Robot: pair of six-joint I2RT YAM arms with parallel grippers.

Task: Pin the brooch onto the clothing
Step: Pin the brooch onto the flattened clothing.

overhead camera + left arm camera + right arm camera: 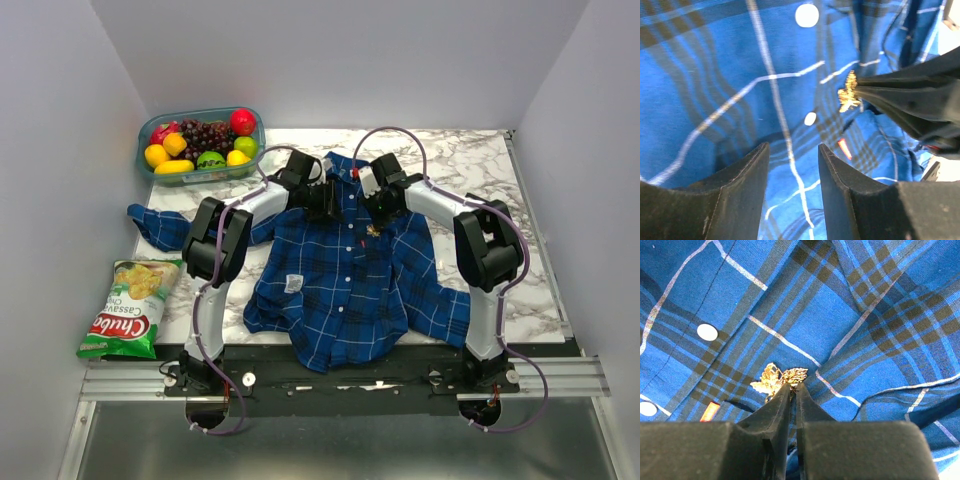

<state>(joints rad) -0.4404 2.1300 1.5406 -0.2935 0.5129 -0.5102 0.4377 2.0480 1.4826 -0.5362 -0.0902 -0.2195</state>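
The clothing point(340, 280), a blue plaid shirt with white buttons, lies spread on the marble table with its collar at the far side. The brooch point(775, 377) looks like a small gold leaf cluster resting against the fabric beside the button placket. My right gripper point(793, 387) is shut on the brooch's lower edge, its fingertips nearly touching. In the left wrist view the brooch point(848, 93) sticks out from the tip of the right fingers point(910, 97). My left gripper point(792, 147) hovers open over the shirt point(715, 75) just left of the placket, nothing between its fingers.
A clear tub of fruit point(200, 145) stands at the back left. A green chip bag point(130, 305) lies at the left front. One sleeve point(160, 225) stretches out to the left. A small red tag point(709, 411) sits beside the placket near the white buttons point(707, 332).
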